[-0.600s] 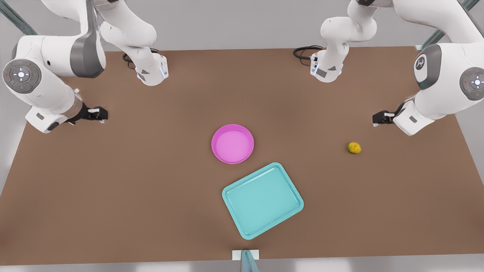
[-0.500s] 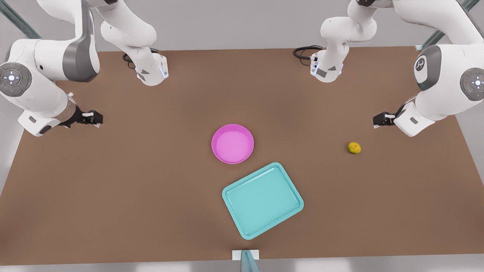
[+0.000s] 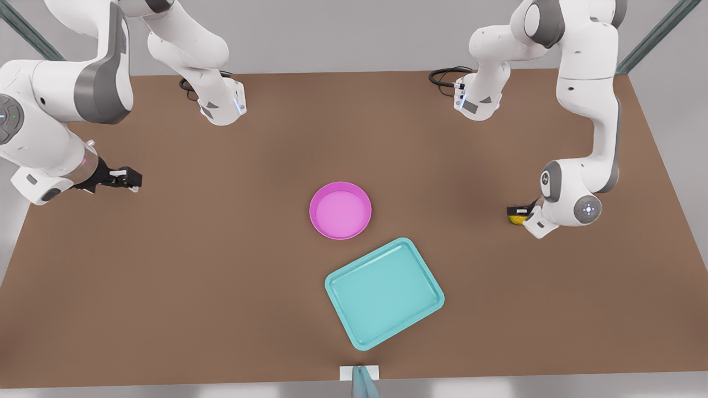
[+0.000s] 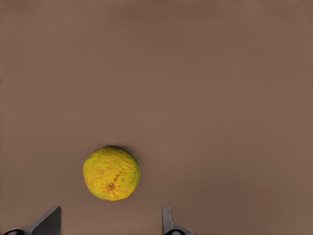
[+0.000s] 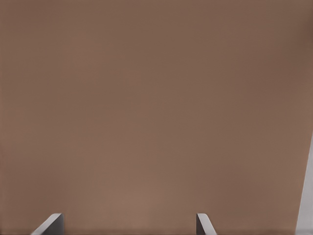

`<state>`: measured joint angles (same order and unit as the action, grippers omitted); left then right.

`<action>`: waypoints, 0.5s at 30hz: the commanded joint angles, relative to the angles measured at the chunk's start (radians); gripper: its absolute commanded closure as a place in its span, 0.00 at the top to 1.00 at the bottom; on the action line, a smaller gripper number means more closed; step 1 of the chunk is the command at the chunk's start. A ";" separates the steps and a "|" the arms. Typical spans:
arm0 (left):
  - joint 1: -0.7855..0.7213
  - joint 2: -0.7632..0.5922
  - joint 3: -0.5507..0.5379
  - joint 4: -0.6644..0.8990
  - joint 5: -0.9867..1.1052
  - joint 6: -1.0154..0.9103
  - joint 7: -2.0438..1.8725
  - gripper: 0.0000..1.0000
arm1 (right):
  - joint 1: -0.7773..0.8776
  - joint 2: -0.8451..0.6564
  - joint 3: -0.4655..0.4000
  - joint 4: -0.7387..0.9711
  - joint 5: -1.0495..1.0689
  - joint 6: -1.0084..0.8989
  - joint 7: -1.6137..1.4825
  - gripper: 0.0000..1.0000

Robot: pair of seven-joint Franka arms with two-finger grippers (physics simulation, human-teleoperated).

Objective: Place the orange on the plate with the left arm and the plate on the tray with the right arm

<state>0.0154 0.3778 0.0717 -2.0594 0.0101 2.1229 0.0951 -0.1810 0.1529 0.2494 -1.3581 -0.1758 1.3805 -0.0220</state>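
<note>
At the near edge of the brown worktop (image 3: 166,309) in the front view, the turquoise tray (image 3: 384,293) lies flat and skewed, one corner pointing toward the camera. Just beyond it, apart from its rim, sits the pink plate (image 3: 340,210), with nothing lying in it.

Farther toward the front view's right, level with the plate and well apart from it, the orange (image 3: 516,220) rests on the worktop. The left pincer (image 3: 518,211) is directly over it, so that only a sliver of the yellow-green fruit peeks out beneath the dark fingers. From the left wrist view the orange (image 4: 111,173) sits on the bare surface just ahead of the two fingertips (image 4: 49,221), which stand wide apart, the gap broader than the fruit, and they touch nothing.

On the front view's left, the right pincer (image 3: 131,181) hangs over open worktop near that edge, well apart from the plate; this arm waits. In the right wrist view its fingertips (image 5: 51,224) are spread wide with nothing between them.

At the far edge, both arm bases are mounted with black cables (image 3: 447,74) coiled beside them.
</note>
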 commanded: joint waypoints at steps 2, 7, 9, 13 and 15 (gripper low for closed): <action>0.000 0.016 0.000 -0.004 0.001 0.201 0.107 1.00 | -0.002 -0.001 0.001 0.001 -0.001 -0.008 0.001 1.00; -0.002 0.024 0.002 -0.065 0.004 0.219 0.107 1.00 | -0.002 -0.001 0.001 0.001 0.001 -0.008 0.001 1.00; 0.000 0.027 0.011 -0.068 0.004 0.216 0.107 1.00 | -0.002 0.001 0.001 0.001 0.001 -0.008 0.001 1.00; 0.003 0.041 0.019 -0.068 0.004 0.218 0.104 1.00 | -0.002 0.001 0.001 0.001 0.001 -0.008 0.001 1.00; 0.003 0.046 0.019 -0.068 0.004 0.218 0.094 1.00 | -0.002 0.001 0.001 0.001 0.001 -0.008 0.001 1.00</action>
<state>0.0182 0.4238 0.0901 -2.1279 0.0119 2.3221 0.1570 -0.1826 0.1544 0.2494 -1.3580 -0.1754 1.3739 -0.0218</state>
